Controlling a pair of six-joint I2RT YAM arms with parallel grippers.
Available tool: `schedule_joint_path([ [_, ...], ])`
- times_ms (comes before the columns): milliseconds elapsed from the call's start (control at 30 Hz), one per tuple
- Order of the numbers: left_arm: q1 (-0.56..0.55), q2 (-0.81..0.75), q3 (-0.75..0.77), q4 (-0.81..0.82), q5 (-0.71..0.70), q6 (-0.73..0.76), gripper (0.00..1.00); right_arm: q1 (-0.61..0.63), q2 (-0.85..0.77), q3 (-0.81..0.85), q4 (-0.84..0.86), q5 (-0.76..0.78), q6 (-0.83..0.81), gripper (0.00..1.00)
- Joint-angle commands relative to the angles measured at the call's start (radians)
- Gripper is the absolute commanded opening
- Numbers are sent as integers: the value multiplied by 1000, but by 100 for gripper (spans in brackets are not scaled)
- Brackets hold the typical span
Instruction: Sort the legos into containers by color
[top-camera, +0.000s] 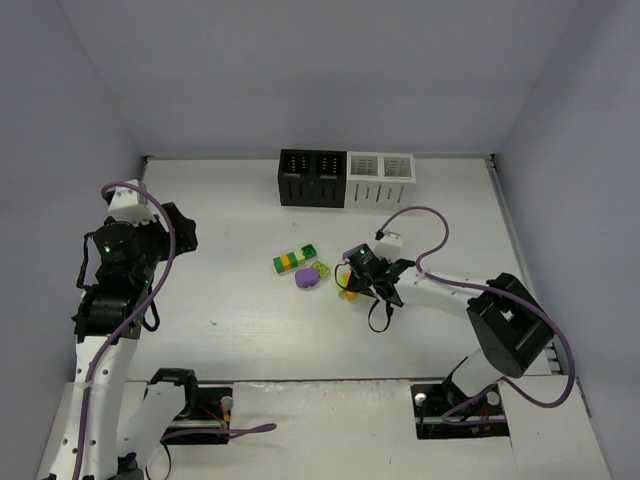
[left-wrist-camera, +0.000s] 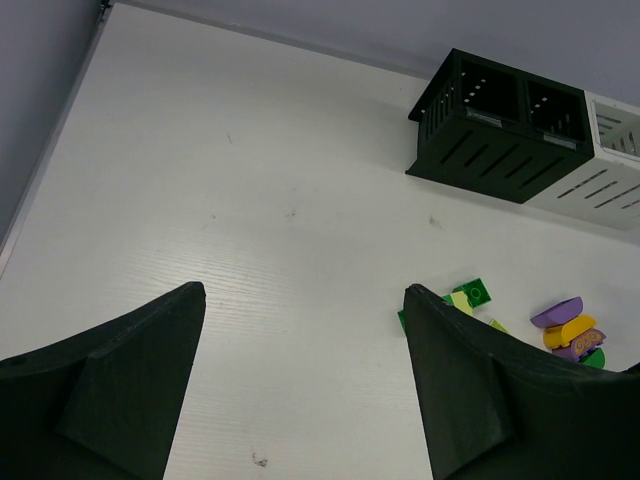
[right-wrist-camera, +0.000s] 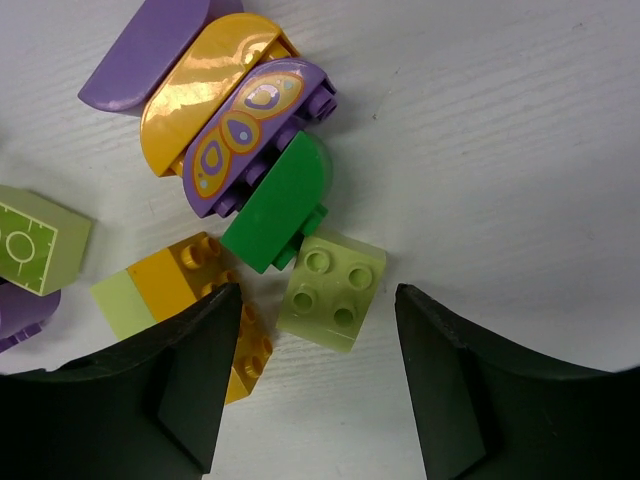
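Observation:
My right gripper (right-wrist-camera: 315, 293) is open, low over the pile of legos, its fingers either side of a lime 2x2 brick (right-wrist-camera: 330, 290). Beside that brick lie a dark green brick (right-wrist-camera: 280, 205), a purple butterfly brick (right-wrist-camera: 255, 130), an orange curved piece (right-wrist-camera: 205, 85), a purple curved piece (right-wrist-camera: 145, 50) and an orange brick (right-wrist-camera: 190, 275). From above, the right gripper (top-camera: 352, 285) sits right of a green-and-yellow strip (top-camera: 295, 260) and a purple piece (top-camera: 313, 275). The black bins (top-camera: 312, 178) and white bins (top-camera: 380, 180) stand at the back. My left gripper (left-wrist-camera: 305, 291) is open, empty and raised at the far left.
Grey walls close in the table on the left, back and right. The right arm's purple cable (top-camera: 425, 225) loops above the table between the pile and the white bins. The left wrist view shows the black bins (left-wrist-camera: 500, 125) and the pile (left-wrist-camera: 570, 325) off to its right.

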Motion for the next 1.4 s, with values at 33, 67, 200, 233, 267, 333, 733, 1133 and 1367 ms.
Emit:
schedule_joint_path([
  [33, 7, 6, 40, 45, 11, -13, 74, 7, 9, 17, 0, 80, 52, 57],
  [67, 7, 6, 41, 45, 12, -15, 74, 9, 18, 17, 0, 86, 52, 56],
  [200, 7, 6, 39, 45, 12, -15, 74, 7, 42, 23, 1, 103, 51, 51],
  [233, 7, 6, 39, 45, 12, -15, 74, 7, 55, 23, 3, 103, 52, 50],
  [267, 7, 6, 39, 45, 12, -15, 74, 7, 61, 24, 4, 104, 52, 50],
  [333, 7, 6, 39, 45, 12, -15, 74, 7, 72, 30, 9, 107, 46, 45],
  [733, 6, 14, 39, 46, 18, -18, 74, 9, -141, 85, -63, 136, -107, 3],
  [1133, 6, 49, 37, 48, 58, -38, 74, -254, -113, 483, 128, 29, -714, 0],
  [1367, 7, 75, 36, 49, 80, -54, 74, -402, 130, 687, 292, -179, -880, 1],
])
